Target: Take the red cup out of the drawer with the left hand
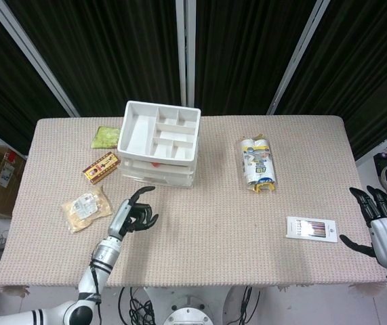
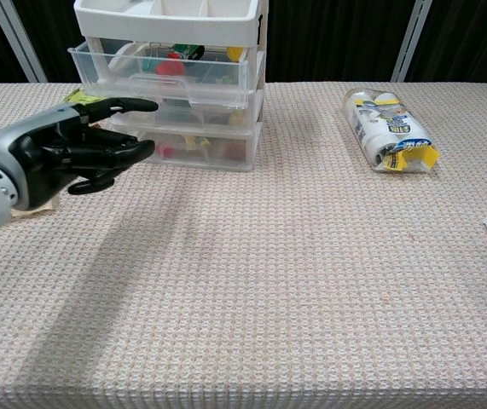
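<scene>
The white drawer unit (image 1: 159, 143) (image 2: 175, 94) stands at the back left of the table, and its clear top drawer (image 2: 162, 68) is pulled partly out. Inside that drawer lies the red cup (image 2: 172, 63) among other small items; in the head view only a red sliver (image 1: 154, 163) shows under the top tray. My left hand (image 1: 133, 216) (image 2: 71, 153) hovers in front of the unit, well clear of it, with fingers apart and nothing in them. My right hand (image 1: 384, 229) hangs off the table's right front edge, fingers spread and empty.
Left of the unit lie a green packet (image 1: 105, 137), a gold and brown box (image 1: 102, 167) and a pale snack bag (image 1: 86, 208). A blue and yellow pack (image 1: 257, 162) (image 2: 390, 129) lies right of centre, and a flat pencil box (image 1: 311, 228) sits front right.
</scene>
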You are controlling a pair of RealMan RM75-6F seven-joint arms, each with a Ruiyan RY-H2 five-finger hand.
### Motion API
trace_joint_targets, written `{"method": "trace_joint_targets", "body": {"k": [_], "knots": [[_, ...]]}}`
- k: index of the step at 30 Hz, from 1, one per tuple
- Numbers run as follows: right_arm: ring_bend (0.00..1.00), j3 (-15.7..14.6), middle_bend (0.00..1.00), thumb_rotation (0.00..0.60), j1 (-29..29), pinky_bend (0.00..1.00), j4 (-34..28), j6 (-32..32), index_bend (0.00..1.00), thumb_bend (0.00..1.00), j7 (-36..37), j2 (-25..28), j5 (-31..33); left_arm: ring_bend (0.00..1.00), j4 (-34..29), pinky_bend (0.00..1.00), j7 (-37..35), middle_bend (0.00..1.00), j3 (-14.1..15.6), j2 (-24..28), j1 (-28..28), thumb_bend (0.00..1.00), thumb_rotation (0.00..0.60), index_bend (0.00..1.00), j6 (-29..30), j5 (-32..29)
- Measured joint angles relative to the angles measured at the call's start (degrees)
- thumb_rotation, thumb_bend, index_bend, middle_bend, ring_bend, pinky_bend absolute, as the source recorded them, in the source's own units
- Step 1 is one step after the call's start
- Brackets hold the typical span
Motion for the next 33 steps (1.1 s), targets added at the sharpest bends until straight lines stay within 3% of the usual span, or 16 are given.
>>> {"method": "trace_joint_targets", "body": {"k": [5, 10, 20, 23, 28, 33], "knots": [[0.00, -0.1, 0.13, 0.600, -0.2, 0.07, 0.0, 0.6, 0.00, 0.03, 0.1, 0.0, -0.6, 0.85, -1.3, 1.00, 15.6, 0.76, 1.6, 5.5, 0.2, 0.32, 0.600, 0.20, 4.9, 7.4], [0.00, -0.2, 0.13, 0.600, -0.7, 0.07, -0.4, 2.0, 0.00, 0.03, 0.0, 0.4, -1.1, 0.86, -2.3, 1.00, 28.8, 0.77, 0.6, 13.0, -2.4, 0.30, 0.600, 0.19, 6.2, 11.5], [0.00, -0.3, 0.13, 0.600, -2.2, 0.07, -0.1, 3.5, 0.00, 0.04, 0.5, 0.5, -0.6, 0.90, 1.4, 1.00, 35.8, 0.80, -2.4, 14.6, -10.6, 0.28, 0.600, 0.18, -2.3, 5.1], [0.00, -0.3, 0.13, 0.600, -2.3, 0.07, 0.1, 3.4, 0.00, 0.04, 0.6, 0.4, -0.5, 0.92, 2.6, 1.00, 36.9, 0.82, -2.7, 14.5, -12.5, 0.28, 0.600, 0.23, -5.0, 2.1], [0.00, -0.3, 0.13, 0.600, -2.2, 0.07, 0.5, 3.1, 0.00, 0.04, 1.0, 0.3, -0.4, 0.93, 3.7, 1.00, 38.9, 0.86, -2.9, 14.3, -15.2, 0.27, 0.600, 0.43, -7.3, -2.1], [0.00, -0.2, 0.13, 0.600, -2.0, 0.07, 1.0, 2.4, 0.00, 0.04, 1.4, 0.2, 0.0, 0.93, 1.5, 1.00, 39.3, 0.86, -2.0, 15.5, -15.2, 0.27, 0.600, 0.46, -6.7, -2.3]]}}
